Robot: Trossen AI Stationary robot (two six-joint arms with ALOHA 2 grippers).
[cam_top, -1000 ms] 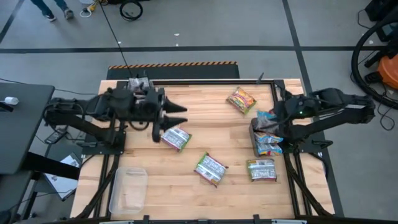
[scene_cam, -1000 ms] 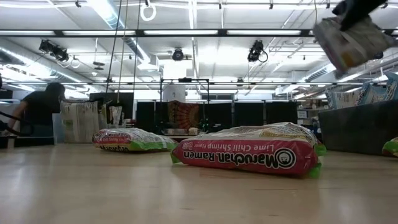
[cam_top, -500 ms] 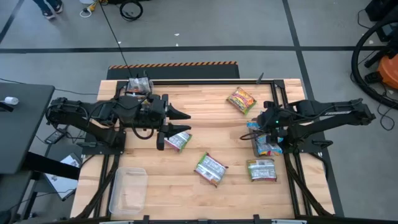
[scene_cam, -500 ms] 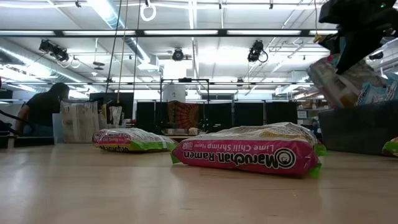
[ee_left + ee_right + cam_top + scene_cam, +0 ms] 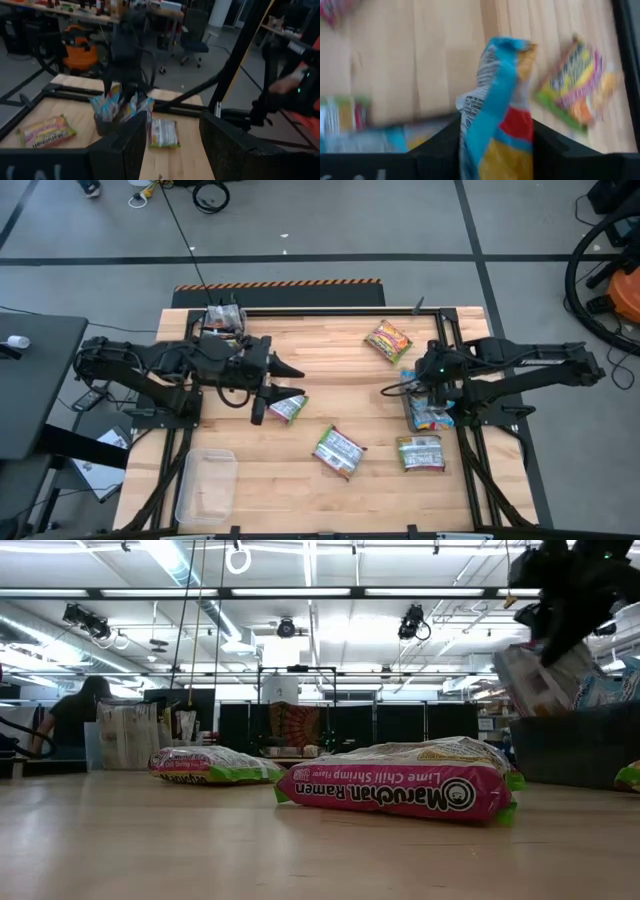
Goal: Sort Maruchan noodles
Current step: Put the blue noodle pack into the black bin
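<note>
Sorting in progress: blue-white packet (image 5: 495,105) at the dark bin (image 5: 425,412).

Table (image 5: 340,350) first: a wooden top with both arms over it. The dark bin at the right edge holds several upright blue-white packets; the clear bin (image 5: 205,485) at the near left corner looks empty. The right gripper (image 5: 410,385) sits over the dark bin with the blue-white packet between its fingers, so it is gripping that packet; the step appears to be dropping it among its like, which calls for a release over the bin. The left gripper (image 5: 278,380) hovers, fingers apart and empty, over a green-white packet (image 5: 287,407). Two more green-white packets (image 5: 338,450) and a yellow-red packet (image 5: 388,340) lie loose.
</note>
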